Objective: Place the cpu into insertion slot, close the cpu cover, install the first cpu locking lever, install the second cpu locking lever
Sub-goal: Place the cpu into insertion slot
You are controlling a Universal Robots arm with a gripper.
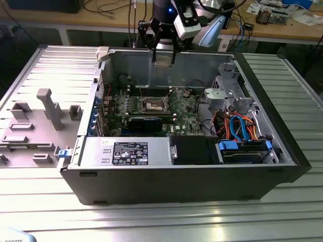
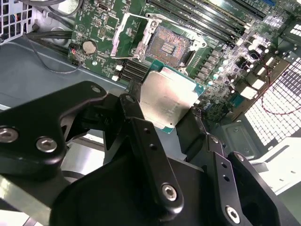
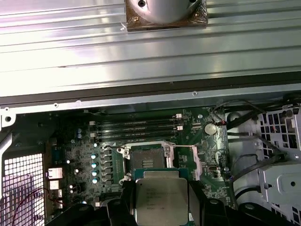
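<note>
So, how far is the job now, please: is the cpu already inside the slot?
Not yet. Done: the cpu is picked up; the gripper holds it in the air above the open case. The insertion slot is empty and the cpu cover stands open beside it. Left: seating the cpu, closing the cover, both locking steps.

silver-topped cpu point(image 2: 167, 101) held clear of the bare insertion slot point(image 2: 171, 43) — cpu cover point(image 2: 120, 40) swung open beside it.

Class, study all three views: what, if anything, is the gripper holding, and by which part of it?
The gripper holds the cpu by two opposite side edges, its metal top towards the wrist cameras. The insertion slot is empty.
</note>
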